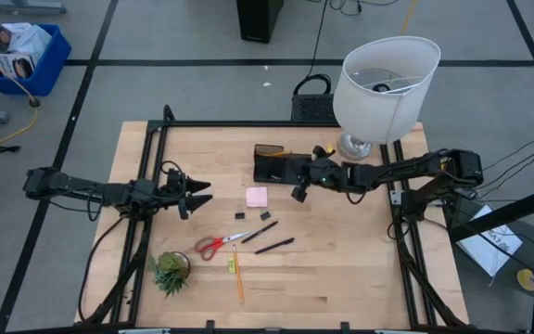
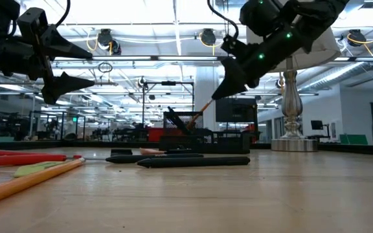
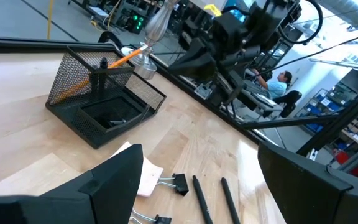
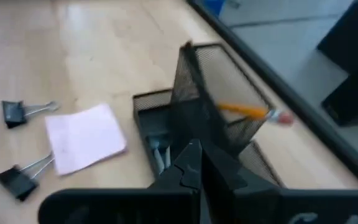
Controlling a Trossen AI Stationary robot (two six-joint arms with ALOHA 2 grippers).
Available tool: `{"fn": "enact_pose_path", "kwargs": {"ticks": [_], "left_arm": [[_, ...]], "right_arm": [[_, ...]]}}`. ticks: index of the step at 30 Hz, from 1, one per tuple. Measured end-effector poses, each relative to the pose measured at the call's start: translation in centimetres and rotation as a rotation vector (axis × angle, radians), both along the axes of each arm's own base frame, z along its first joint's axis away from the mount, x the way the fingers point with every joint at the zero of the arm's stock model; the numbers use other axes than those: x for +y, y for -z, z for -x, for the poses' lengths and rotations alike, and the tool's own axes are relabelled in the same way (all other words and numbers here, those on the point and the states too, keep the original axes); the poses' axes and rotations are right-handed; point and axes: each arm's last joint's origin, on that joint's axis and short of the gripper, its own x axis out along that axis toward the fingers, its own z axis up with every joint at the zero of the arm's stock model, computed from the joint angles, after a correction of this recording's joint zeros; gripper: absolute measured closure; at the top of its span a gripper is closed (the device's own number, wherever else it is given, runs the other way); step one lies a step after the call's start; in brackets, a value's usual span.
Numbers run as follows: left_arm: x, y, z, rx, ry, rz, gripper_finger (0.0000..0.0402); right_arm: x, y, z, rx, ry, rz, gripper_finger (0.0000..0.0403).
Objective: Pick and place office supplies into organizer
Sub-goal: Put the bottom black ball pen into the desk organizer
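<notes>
My left gripper [image 1: 196, 193], jaws released, hovers near the desk's left edge. The scissors [image 1: 219, 244] lie toward the front edge, long axis left-right, nearer this arm. My right gripper [image 1: 297, 193], clenched empty, hangs beside the organizer [image 1: 272, 165].

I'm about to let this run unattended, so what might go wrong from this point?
1. The shut right gripper hangs close over the organizer; a low move could knock the light mesh caddy or the pencil leaning in it.
2. The lamp stands beside the right arm; a wide swing may tip it.
3. The binder clips lie close to the sticky-note pad, so the open left gripper might drag both.
</notes>
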Motion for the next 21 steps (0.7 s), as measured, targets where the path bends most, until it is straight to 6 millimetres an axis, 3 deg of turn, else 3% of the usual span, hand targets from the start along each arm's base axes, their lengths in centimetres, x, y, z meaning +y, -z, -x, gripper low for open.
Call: {"fn": "enact_pose_path", "kwargs": {"ticks": [5, 10, 14, 18, 21], "left_arm": [[0.0, -0.1, 0.0, -0.006, -0.007, 0.0, 0.0078], [0.0, -0.1, 0.0, -0.006, -0.008, -0.004, 0.0078], [0.0, 0.2, 0.0, 0.02, -0.008, -0.005, 0.0078], [0.0, 0.3, 0.0, 0.036, -0.007, -0.006, 0.0078], [0.0, 0.4, 0.0, 0.037, -0.008, 0.0, 0.0078]], "right_arm": [[-1.4, 0.0, 0.3, 0.006, 0.085, 0.019, 0.0403], [-1.5, -0.1, 0.1, -0.027, -0.003, -0.036, 0.0403], [0.9, -0.8, 0.1, -0.045, -0.186, -0.128, 0.0403], [4.4, -1.0, -0.1, -0.03, -0.492, -0.151, 0.0403], [6.2, -0.7, -0.2, -0.039, -0.54, -0.263, 0.0403]]}}
